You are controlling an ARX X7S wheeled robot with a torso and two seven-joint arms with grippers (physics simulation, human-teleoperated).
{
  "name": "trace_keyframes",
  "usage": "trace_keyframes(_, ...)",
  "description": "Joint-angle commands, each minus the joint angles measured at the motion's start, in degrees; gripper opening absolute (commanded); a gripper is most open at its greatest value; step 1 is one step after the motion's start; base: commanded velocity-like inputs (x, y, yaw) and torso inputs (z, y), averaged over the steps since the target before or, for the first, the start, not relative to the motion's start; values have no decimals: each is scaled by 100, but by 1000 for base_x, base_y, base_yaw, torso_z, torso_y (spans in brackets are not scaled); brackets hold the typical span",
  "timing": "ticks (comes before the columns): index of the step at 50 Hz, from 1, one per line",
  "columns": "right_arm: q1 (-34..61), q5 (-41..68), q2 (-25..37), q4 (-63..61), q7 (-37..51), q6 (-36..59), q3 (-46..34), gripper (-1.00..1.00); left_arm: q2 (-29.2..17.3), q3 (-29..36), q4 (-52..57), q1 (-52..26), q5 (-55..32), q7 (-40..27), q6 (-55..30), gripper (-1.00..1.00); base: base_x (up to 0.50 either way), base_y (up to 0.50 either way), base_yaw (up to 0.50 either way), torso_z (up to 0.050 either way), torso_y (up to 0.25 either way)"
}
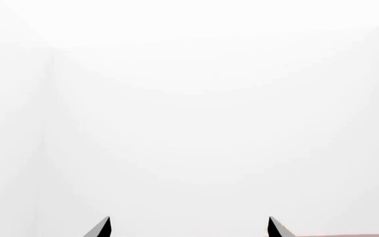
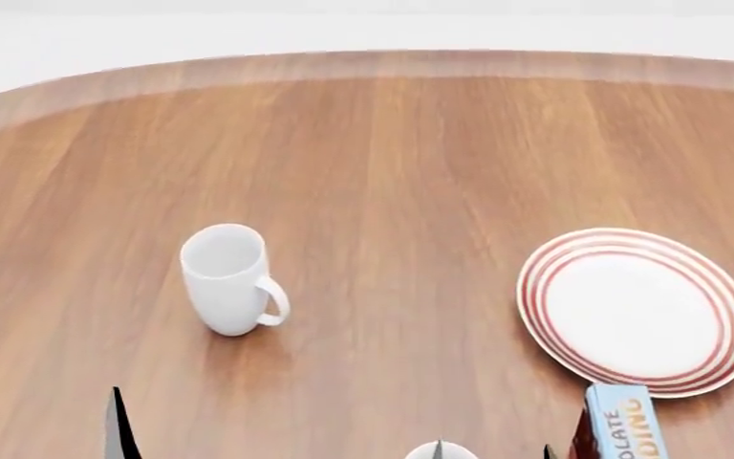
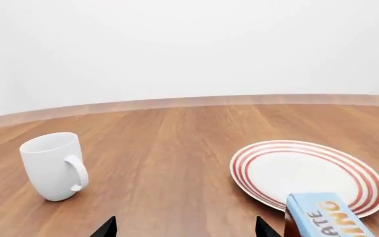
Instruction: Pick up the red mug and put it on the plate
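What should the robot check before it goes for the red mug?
1. Red mug in view: not ok. No view clearly shows it, only a white mug.
2. Plate bare: ok.
3. Box clear of the plate: cannot tell. It overlaps the near rim in both views.
4. Left gripper open and holding nothing: ok.
5. Right gripper open and holding nothing: ok.
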Motion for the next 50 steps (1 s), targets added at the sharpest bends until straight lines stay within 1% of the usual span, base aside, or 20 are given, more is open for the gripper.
trace_keyframes(1,-3,22,23,-14,20,-4,-30,100,-15,23,-5,-7,9,-37,11,100,176,0,0,0,0)
trace_keyframes(50,15,91,107,-11,117,-40,-137,100,-73,115,-46,-44,57,-195,89,100,181,0,0,0,0)
